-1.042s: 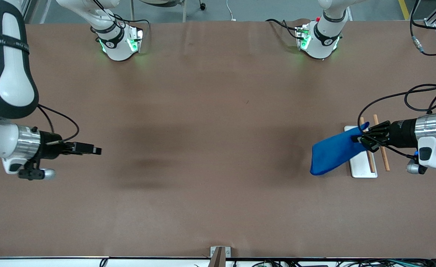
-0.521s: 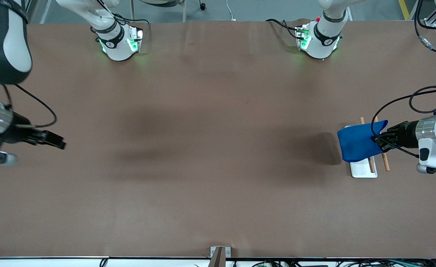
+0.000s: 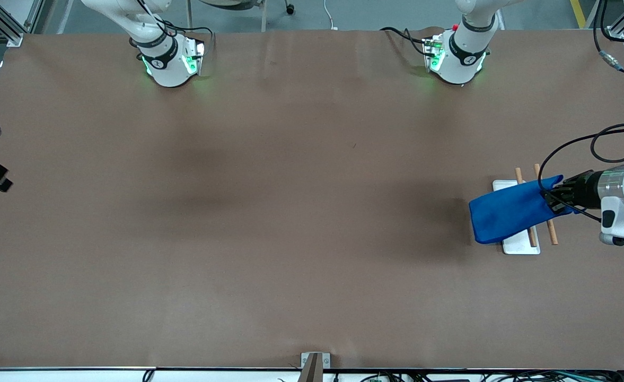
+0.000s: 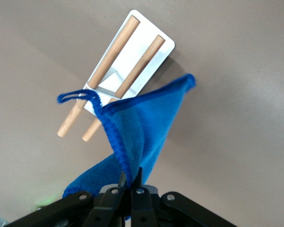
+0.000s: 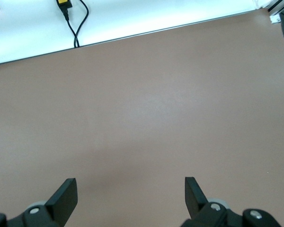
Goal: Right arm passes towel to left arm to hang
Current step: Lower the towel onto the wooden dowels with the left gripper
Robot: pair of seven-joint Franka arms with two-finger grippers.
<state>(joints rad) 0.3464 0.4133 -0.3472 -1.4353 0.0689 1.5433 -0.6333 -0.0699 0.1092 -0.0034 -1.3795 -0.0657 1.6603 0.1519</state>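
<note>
**One soft cloth, pinched at its hem over the rack**

One thing matters to me here: the towel [image 3: 508, 212] is limp microfibre, light and floppy, and I judge it will sag and swing from whatever point holds it. My left gripper [image 4: 131, 189] has its jaws clamped thin on the stitched edge, and the cloth hangs from it in the air over the rack [image 3: 521, 245], toward the left arm's end of the table [image 3: 290, 212]. From the left wrist view the fabric folds into a peaked fan, its hem a raised corded seam, with the tiny corner loop [image 4: 78, 96] standing free. I reckon the seam is the best place to hold, since plush pile could slip between smooth pads.

That rack is a flat white plate carrying two round pale wooden dowels [image 4: 109, 75], hard and smooth, lying side by side. The tabletop is matte brown.

My right gripper [image 5: 131, 194] waits at the right arm's end, over bare table, jaws spread wide and holding nothing.
</note>
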